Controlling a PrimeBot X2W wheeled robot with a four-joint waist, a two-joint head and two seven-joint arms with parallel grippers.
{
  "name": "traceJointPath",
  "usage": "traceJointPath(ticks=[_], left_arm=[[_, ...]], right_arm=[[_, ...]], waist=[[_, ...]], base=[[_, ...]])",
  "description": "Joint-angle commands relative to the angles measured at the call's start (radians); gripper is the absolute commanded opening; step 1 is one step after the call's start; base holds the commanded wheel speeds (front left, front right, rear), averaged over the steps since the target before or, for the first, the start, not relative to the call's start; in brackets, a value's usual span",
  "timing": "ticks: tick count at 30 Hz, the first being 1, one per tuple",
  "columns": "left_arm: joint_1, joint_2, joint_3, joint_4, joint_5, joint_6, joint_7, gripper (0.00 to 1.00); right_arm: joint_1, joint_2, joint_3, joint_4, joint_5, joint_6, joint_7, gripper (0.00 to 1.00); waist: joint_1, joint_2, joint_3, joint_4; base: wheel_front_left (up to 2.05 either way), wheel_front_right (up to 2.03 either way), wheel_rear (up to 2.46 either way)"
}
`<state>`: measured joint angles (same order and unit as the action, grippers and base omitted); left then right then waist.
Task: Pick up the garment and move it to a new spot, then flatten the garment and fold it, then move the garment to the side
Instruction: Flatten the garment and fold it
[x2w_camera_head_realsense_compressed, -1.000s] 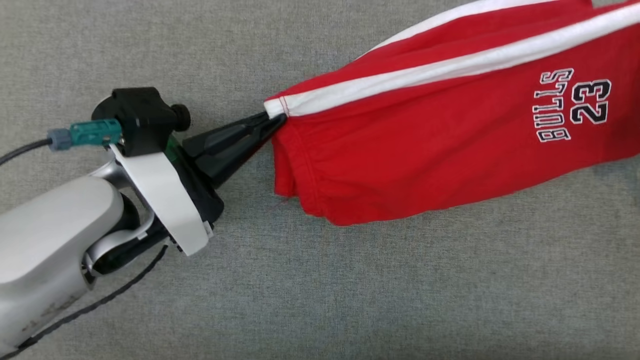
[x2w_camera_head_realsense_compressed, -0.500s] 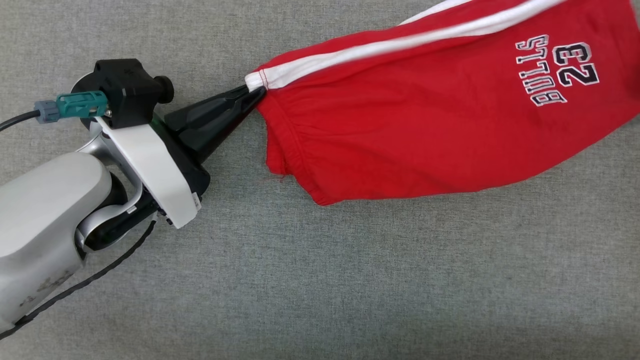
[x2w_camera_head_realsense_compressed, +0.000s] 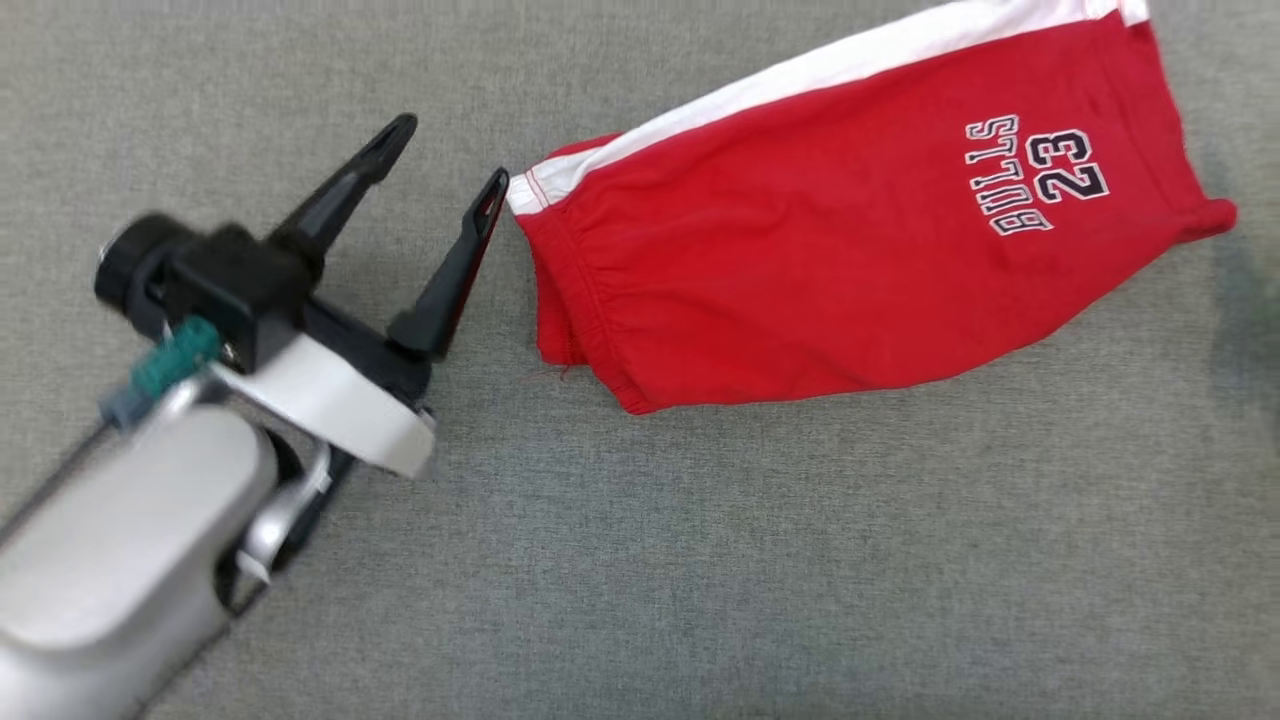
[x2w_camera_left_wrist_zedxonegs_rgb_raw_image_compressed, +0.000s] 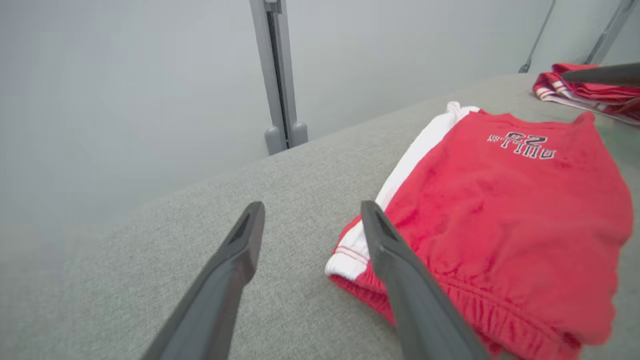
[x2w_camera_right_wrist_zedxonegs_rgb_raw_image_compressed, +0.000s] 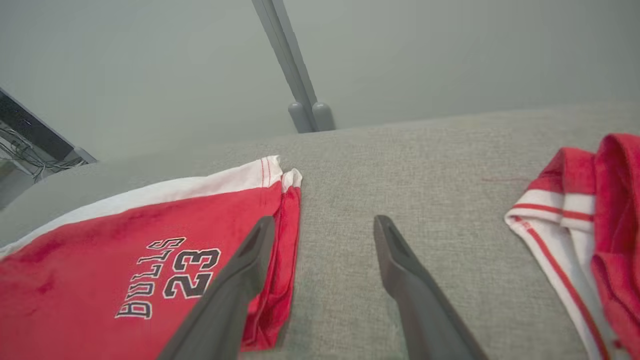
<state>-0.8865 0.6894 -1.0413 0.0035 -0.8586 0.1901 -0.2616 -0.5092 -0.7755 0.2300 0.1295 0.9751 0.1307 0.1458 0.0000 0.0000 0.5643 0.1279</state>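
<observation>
Left gripper (x2w_camera_head_realsense_compressed: 450, 150): wide open, with nothing in it. One finger tip is just beside the white corner of the shorts (x2w_camera_head_realsense_compressed: 800, 270).
Right gripper (x2w_camera_right_wrist_zedxonegs_rgb_raw_image_compressed: 325, 220): wide open too, with nothing in it. One finger sits over the leg end of the shorts. I cannot tell if it touches the cloth.
Where the shorts are: lying on the grey table top (x2w_camera_head_realsense_compressed: 700, 560), between the two grippers. They look folded in half, one leg on top of the other. The white stripe (x2w_camera_head_realsense_compressed: 800, 75) runs along the far edge and the number print (x2w_camera_head_realsense_compressed: 1035, 175) faces up.
Waist end (x2w_camera_head_realsense_compressed: 580, 290): a bit bunchy and wavy. The bottom layer peeks out at the near corner.
Other clothes (x2w_camera_right_wrist_zedxonegs_rgb_raw_image_compressed: 590, 215): red and white, near the right gripper but apart from the shorts.
Step now: I think the shorts are set down in their spot. Next comes making them flat and folding them.
How to do it well: lift both grippers up and away first, so no finger catches the cloth. Then take one end in each gripper, right at the corners, and pull gently apart so the bumps go flat. Grab both layers together, or the top one may slide off the bottom one.
Watch out: soft cloth drags easily. A finger scraping along the table could push a wrinkle into the shorts. Keep the right gripper away from the other clothes.
</observation>
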Motion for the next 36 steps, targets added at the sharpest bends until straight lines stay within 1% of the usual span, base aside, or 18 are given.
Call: traceJointPath(ticks=[1,4,6,9,12,13,14,15,16,21,24,25,27,28,32,36], left_arm=[[0.074,-0.017,0.044,-0.023,0.039,0.048,-0.003,1.00],[0.231,-0.080,0.154,-0.083,0.134,0.143,-0.004,1.00],[0.330,-0.139,0.210,-0.105,0.183,0.177,-0.004,1.00],[0.446,-0.233,0.283,-0.119,0.257,0.207,-0.004,1.00],[0.535,-0.326,0.353,-0.114,0.320,0.209,-0.004,1.00],[0.558,-0.348,0.372,-0.108,0.347,0.205,-0.004,1.00],[0.558,-0.348,0.372,-0.108,0.347,0.205,-0.004,1.00],[0.579,-0.370,0.386,-0.101,0.369,0.200,-0.004,1.00],[0.606,-0.405,0.408,-0.087,0.426,0.185,-0.004,1.00],[0.649,-0.472,0.445,-0.055,0.529,0.143,-0.004,1.00],[0.673,-0.505,0.473,-0.045,0.558,0.117,-0.004,1.00],[0.678,-0.511,0.481,-0.042,0.567,0.109,-0.004,1.00],[0.691,-0.526,0.501,-0.035,0.581,0.090,-0.004,1.00],[0.695,-0.532,0.508,-0.033,0.588,0.080,-0.004,1.00],[0.709,-0.549,0.541,-0.027,0.618,0.048,-0.004,1.00],[0.717,-0.558,0.568,-0.019,0.642,0.021,-0.004,1.00]], right_arm=[[0.024,0.017,0.001,-0.001,0.016,0.000,0.000,1.00],[0.046,0.040,0.011,0.019,0.018,0.000,0.011,1.00],[0.041,0.063,0.018,0.050,0.020,0.000,0.027,1.00],[0.012,0.086,0.029,0.117,0.004,0.000,0.078,1.00],[-0.022,0.101,0.042,0.183,-0.029,0.000,0.123,1.00],[-0.033,0.110,0.047,0.205,-0.040,0.000,0.134,1.00],[-0.033,0.110,0.047,0.205,-0.040,0.000,0.134,1.00],[-0.043,0.114,0.051,0.230,-0.054,0.000,0.145,1.00],[-0.062,0.115,0.054,0.281,-0.092,0.000,0.165,1.00],[-0.073,0.138,0.042,0.422,-0.159,-0.001,0.228,1.00],[-0.066,0.157,0.029,0.480,-0.193,-0.001,0.255,1.00],[-0.066,0.166,0.028,0.487,-0.199,-0.001,0.262,0.82],[-0.063,0.185,0.025,0.494,-0.207,-0.001,0.265,0.08],[-0.060,0.194,0.023,0.492,-0.207,0.000,0.266,0.00],[-0.046,0.187,0.001,0.463,-0.218,-0.001,0.225,0.00],[-0.027,0.155,-0.027,0.410,-0.229,-0.001,0.189,0.00]], waist=[[0.0000,0.0000,-0.033,-0.006],[0.0000,0.0000,-0.070,0.011],[0.0000,0.0000,-0.093,0.032],[0.0000,0.0000,-0.121,0.069],[0.0000,0.0000,-0.139,0.108],[0.0000,0.0000,-0.143,0.120],[0.0000,0.0000,-0.143,0.120],[0.0000,0.0000,-0.146,0.130],[0.0000,0.0000,-0.151,0.150],[0.0000,0.0000,-0.163,0.191],[0.0000,0.0000,-0.169,0.198],[0.0000,0.0000,-0.170,0.198],[0.0000,0.0000,-0.173,0.196],[0.0000,0.0000,-0.175,0.193],[0.0000,0.0000,-0.184,0.170],[0.0000,0.0000,-0.193,0.131]], base=[[0.00,0.00,0.00],[0.00,0.00,0.00],[0.00,0.00,0.00],[0.00,0.00,0.00],[0.00,0.00,0.00],[0.00,0.00,0.00],[0.00,0.00,0.00],[0.00,0.00,0.00],[0.00,0.00,0.00],[0.00,0.00,0.00],[0.00,0.00,0.00],[0.00,0.00,0.00],[0.00,0.00,0.00],[0.00,0.00,0.00],[0.00,0.00,0.00],[0.00,0.00,0.00]])
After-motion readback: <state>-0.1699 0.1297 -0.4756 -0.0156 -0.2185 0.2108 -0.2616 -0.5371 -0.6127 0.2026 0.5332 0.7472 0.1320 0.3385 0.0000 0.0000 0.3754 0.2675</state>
